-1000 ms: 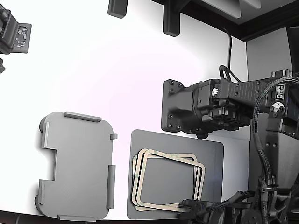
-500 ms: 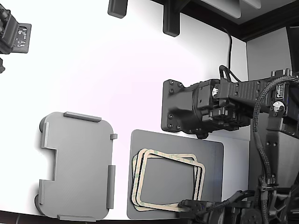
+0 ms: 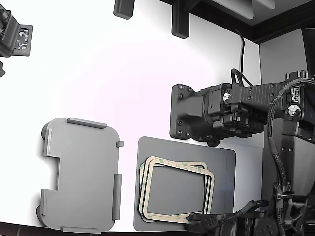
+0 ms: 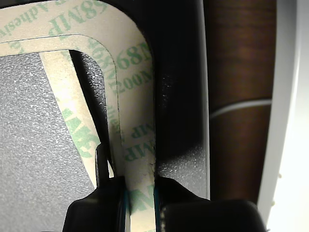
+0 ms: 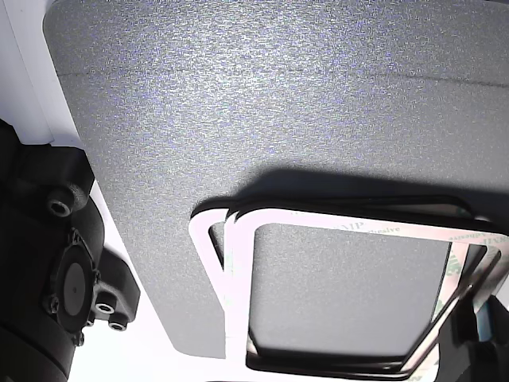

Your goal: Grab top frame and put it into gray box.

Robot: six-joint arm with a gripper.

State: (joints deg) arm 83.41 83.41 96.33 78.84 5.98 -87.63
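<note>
The top frame (image 3: 178, 190) lies at the lower centre of the exterior view, uppermost on a small, slightly fanned stack of frames (image 3: 142, 192) that rests on a dark gray sheet (image 3: 224, 172). In the wrist view the top frame (image 4: 136, 116) runs down into the gripper (image 4: 139, 200), whose two dark fingers press on either side of the cream strip, so the gripper is pinching the top frame at one edge. In the exterior view this grip sits at the lower edge of the stack, near the picture's bottom right. The other view shows the top frame (image 5: 238, 270) with a dark shadow under its upper edge, which suggests that it is lifted a little off the frames beneath, though how far cannot be told. The gray box (image 3: 81, 174) stands apart, at the lower left of the exterior view, with nothing in it. The black block of a second arm (image 3: 189, 112) hangs above the sheet. The risks from here are judged, not seen: the thin frame may bend or slip from so narrow a pinch, a lower frame may cling and be dragged along, and the frame may snag on the box's raised tabs.
</note>
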